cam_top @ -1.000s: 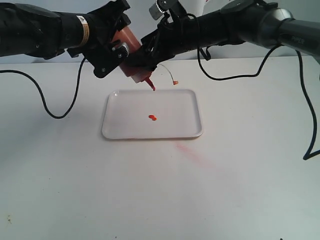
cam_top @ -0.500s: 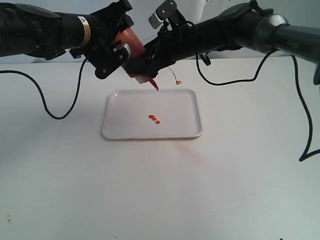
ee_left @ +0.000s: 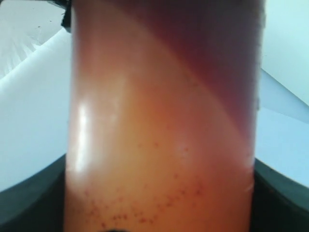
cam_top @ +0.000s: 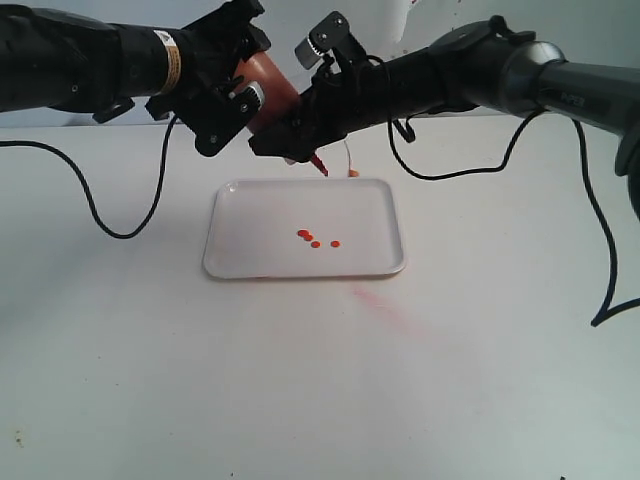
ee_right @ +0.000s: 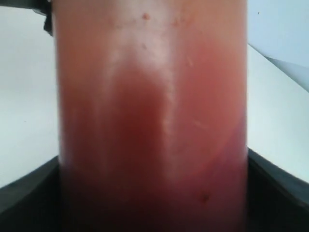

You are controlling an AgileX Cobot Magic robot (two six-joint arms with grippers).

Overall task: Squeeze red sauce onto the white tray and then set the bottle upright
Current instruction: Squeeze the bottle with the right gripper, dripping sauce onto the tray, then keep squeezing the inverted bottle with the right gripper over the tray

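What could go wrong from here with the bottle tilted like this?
1. The translucent orange-red plastic squeeze bottle points its red nozzle down near the white rectangular plastic tray's far rim; a drip may hit the white table.
2. Its dangling clear cap strap could drag through the glossy red sauce blobs when stood upright.

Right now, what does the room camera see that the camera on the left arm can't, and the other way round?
Only the exterior view shows the white tray, a few dots of red sauce on it, the red nozzle above the tray's far edge, and a pink smear beside the tray. Only the left wrist view shows, up close, darker sauce slanting inside the bottle and tiny red specks on its wall. Both show the bottle's orange-red body.
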